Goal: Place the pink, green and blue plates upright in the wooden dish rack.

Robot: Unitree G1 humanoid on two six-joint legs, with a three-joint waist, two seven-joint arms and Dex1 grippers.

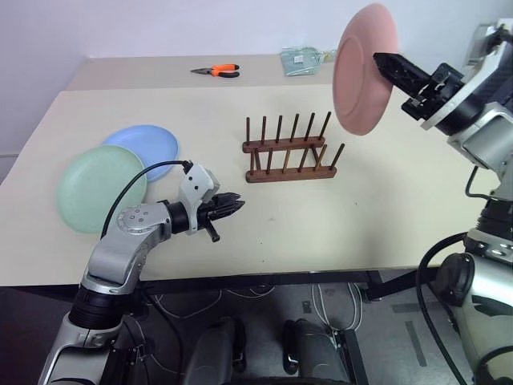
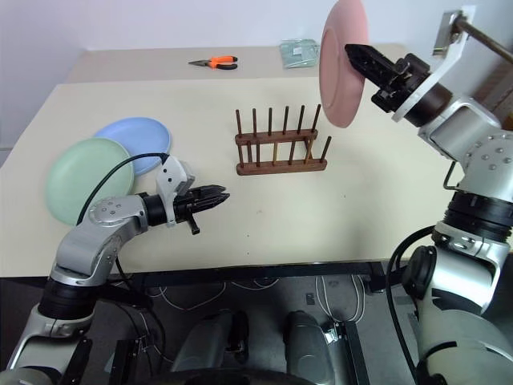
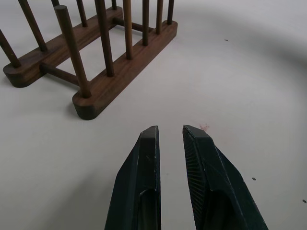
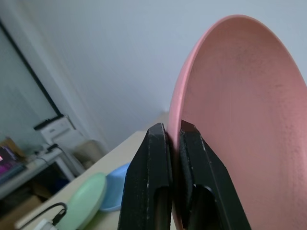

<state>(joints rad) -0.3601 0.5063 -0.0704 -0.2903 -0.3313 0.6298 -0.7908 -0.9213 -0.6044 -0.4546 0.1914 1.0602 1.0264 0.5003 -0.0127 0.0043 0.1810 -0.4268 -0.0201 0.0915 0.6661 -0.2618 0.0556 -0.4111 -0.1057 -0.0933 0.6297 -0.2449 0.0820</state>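
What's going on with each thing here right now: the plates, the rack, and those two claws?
pink plate: held upright in the air, above and beside the rack
green plate: flat on the table, overlapping the blue one
blue plate: flat on the table
wooden dish rack: standing, no plates in it
right claw: shut on the pink plate's rim
left claw: nearly closed, holding nothing

Orange-handled pliers (image 1: 216,71) and a clear packet (image 1: 303,60) on the far table (image 1: 385,208).

a lab – bare table (image 1: 385,216), loose cables (image 1: 329,309) (underneath).
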